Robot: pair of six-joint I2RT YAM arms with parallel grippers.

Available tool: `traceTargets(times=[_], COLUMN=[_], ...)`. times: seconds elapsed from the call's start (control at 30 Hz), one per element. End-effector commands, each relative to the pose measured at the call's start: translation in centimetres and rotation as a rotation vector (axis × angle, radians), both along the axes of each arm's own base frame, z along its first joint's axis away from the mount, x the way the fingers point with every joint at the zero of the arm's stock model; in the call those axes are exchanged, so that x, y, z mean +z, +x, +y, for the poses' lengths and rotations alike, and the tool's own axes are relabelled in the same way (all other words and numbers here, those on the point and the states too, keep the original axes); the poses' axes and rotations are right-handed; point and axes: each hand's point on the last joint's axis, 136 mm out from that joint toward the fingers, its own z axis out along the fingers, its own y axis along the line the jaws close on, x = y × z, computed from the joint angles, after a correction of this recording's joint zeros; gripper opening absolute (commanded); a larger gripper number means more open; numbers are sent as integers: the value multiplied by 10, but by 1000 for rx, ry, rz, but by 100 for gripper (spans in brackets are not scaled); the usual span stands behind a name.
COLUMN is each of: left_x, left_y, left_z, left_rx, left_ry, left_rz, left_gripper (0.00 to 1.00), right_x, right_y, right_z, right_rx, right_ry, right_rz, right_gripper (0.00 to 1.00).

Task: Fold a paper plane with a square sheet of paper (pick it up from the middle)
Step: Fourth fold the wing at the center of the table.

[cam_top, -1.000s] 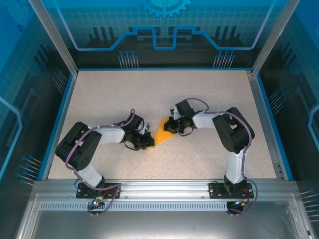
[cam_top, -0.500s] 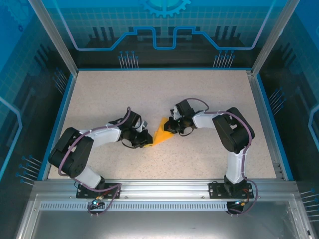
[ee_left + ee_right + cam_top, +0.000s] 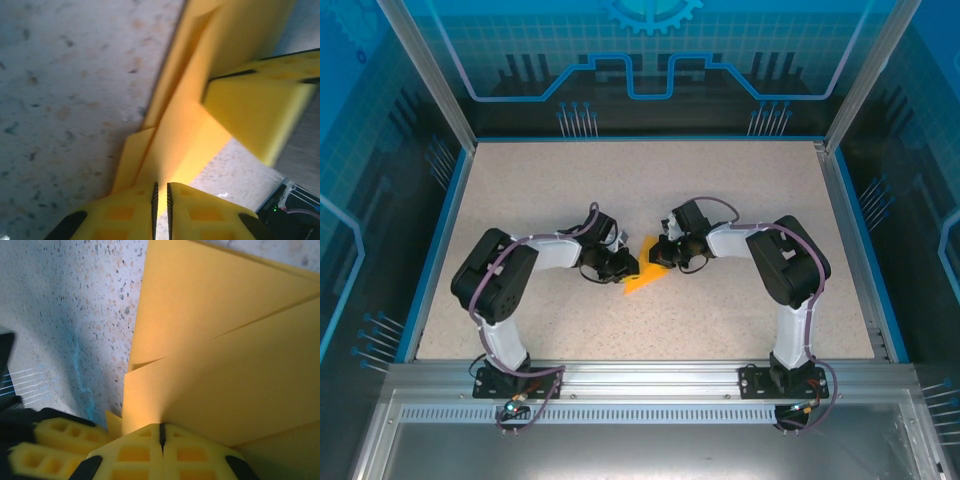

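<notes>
Paper plane (image 3: 645,268), orange-yellow and only partly folded, lies near the middle of the speckled table (image 3: 540,190), a little closer to the near edge than to the far one. It sits between the two grippers, which meet over it from either side.

The left gripper (image 3: 626,267) reaches in from the left edge's side. In its wrist view, the left gripper (image 3: 161,197) has its jaws drawn almost together. Only a thin slit is left, and an edge of the paper plane (image 3: 175,135) runs straight into it, but the paper lies beneath the fingers, not pinched. A layered flap and a crease run away up the sheet, and one of the right gripper's yellow fingers (image 3: 255,115) sits on the paper further along.

The right gripper (image 3: 661,256) comes in from the right. Seen from its wrist, the right gripper (image 3: 161,432) has its jaws fully closed on the paper plane (image 3: 225,340), whose overlapping layers fan out above the pads.
</notes>
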Motion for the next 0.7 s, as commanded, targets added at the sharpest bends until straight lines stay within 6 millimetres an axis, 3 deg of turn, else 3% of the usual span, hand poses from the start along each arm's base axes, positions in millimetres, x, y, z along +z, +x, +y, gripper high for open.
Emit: traceTargets(times=[0.0,0.1,0.27,0.4,0.57,0.67], left_x=[-15,-29,-42,-47,-46,-44], left_y=[-5,-19,-41,-47,-45,-43], left_z=[14,27,30,32,31,31], left_rx=[8,-12,-37,-34,-38,-39], left_ry=[116,216,234,237,246,246], left_rz=[48,75,108,120,115,107], left_gripper=[15,12,11,10,10,10], right_x=[-25,-15,10,31,38,25], right_y=[-11,-6,3,6,3,-4], right_z=[-26,-23,-10,6,25,28], right_rx=[-38,-37,-12,22,63,66], right_ry=[-112,-101,-50,0,31,-3], right_rz=[88,69,22,-18,-27,-5], right_gripper=[4,5,5,6,7,7])
